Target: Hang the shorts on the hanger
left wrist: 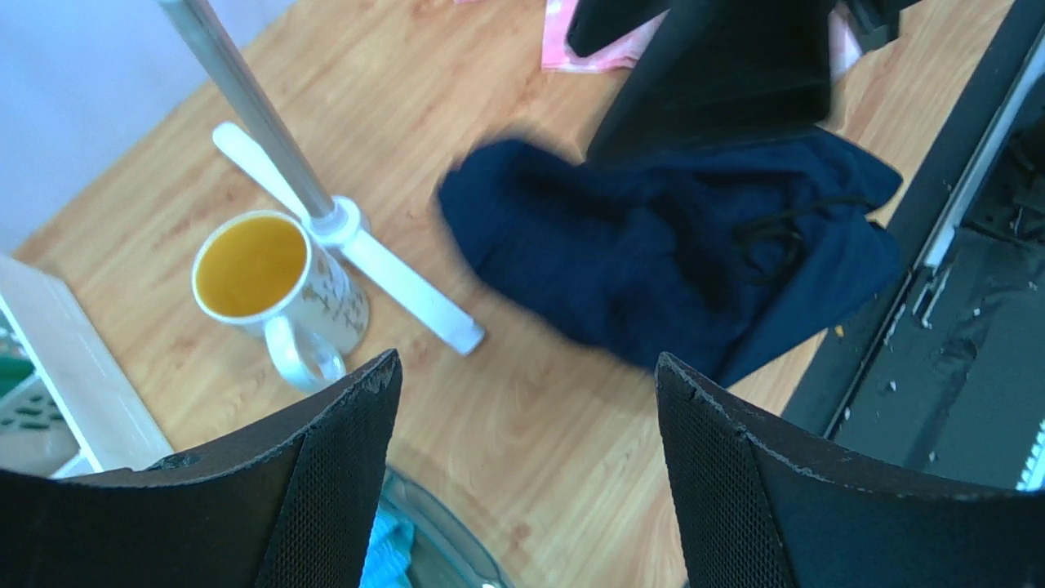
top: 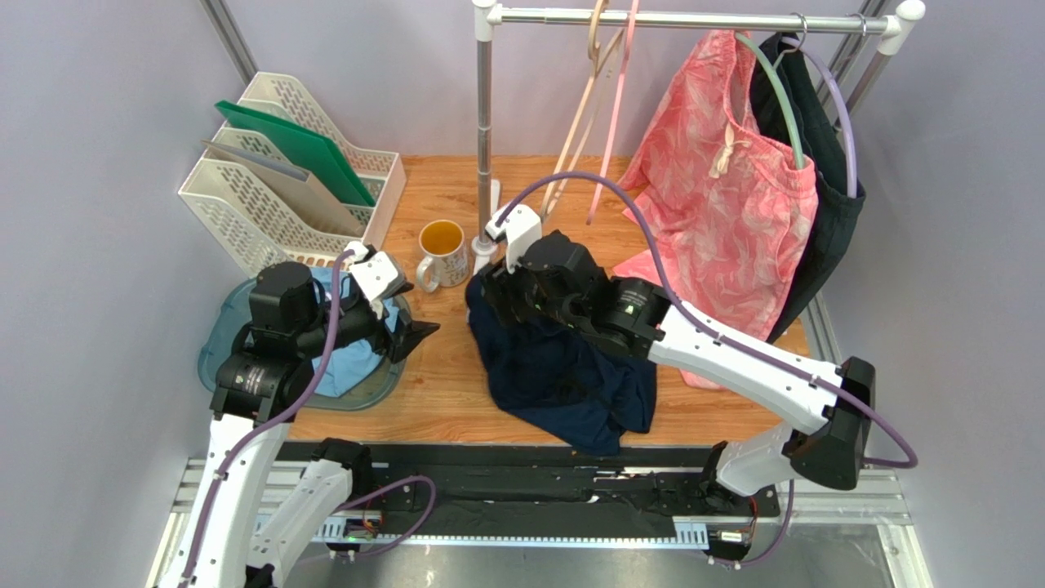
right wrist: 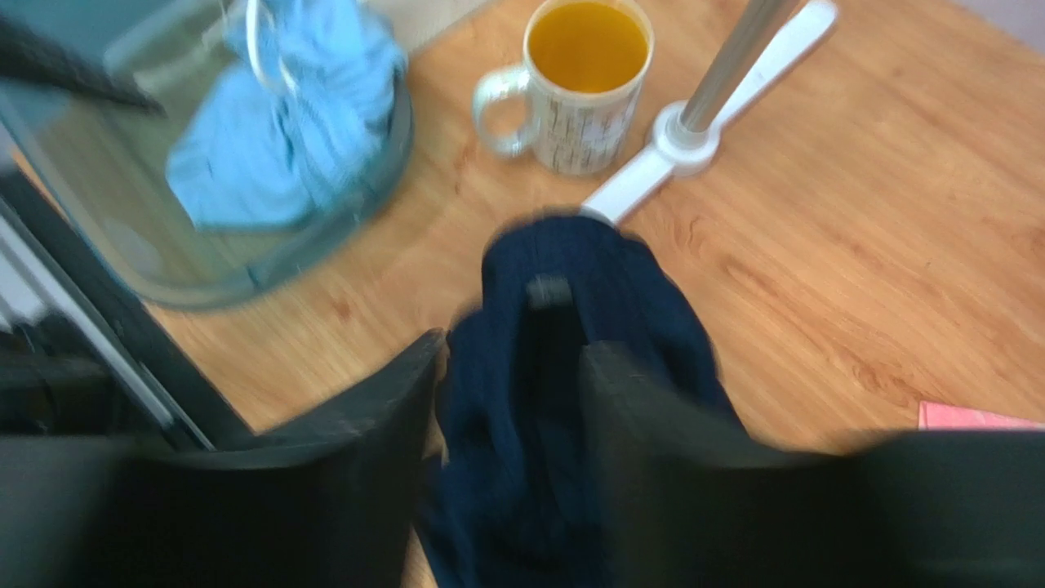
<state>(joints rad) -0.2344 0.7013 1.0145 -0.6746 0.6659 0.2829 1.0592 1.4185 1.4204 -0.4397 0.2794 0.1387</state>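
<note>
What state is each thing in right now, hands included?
shorts, crumpled on the table, on no hanger.
pink hanger, hanging on the rail, bare.
mug, upright, empty, orange inside.
left hand, open, empty.
right hand, fingers apart well over the shorts, blurred.
pink patterned shorts, hung on the green hanger.

Left arm (top: 241, 456) folded back near own base, wrist angled toward table middle. Left gripper (left wrist: 528, 374) tilted downward, jaws standing wide apart. Right arm (top: 748, 364) stretched leftward across table, wrist bent down. Right gripper (right wrist: 509, 349) high over surface, fingers parted, its wrist view blurred.
</note>
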